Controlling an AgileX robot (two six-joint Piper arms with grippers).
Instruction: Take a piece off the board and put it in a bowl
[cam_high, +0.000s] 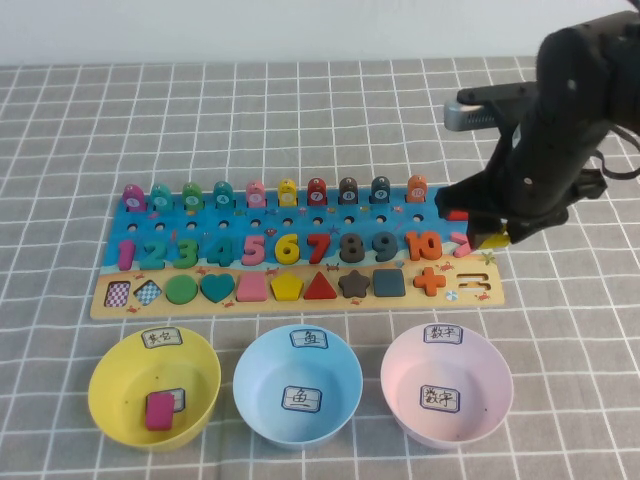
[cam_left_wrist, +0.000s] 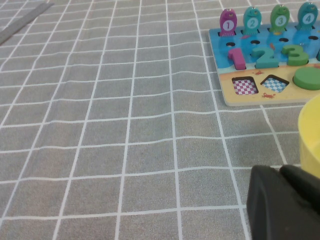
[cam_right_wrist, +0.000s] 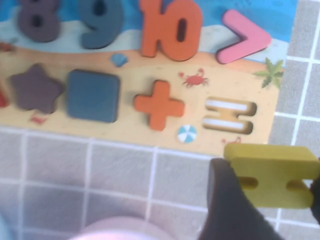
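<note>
Above board's (cam_high: 300, 300) right end: right gripper (cam_right_wrist: 265, 185) clamps yellow equals-sign piece (cam_right_wrist: 272, 175).

Right arm enters from the upper right of the high view, angled down and toward frame centre, wrist pitched forward. Right gripper (cam_high: 487, 232) sits right of centre in that frame, fingers clamped on the yellow equals-sign piece (cam_right_wrist: 274, 175), one dark finger (cam_right_wrist: 227, 202) visible against its side in the right wrist view. Left arm doesn't appear in the high view. Left gripper (cam_left_wrist: 285, 200) only shows as a dark mass at the lower right of its own wrist view.
</note>
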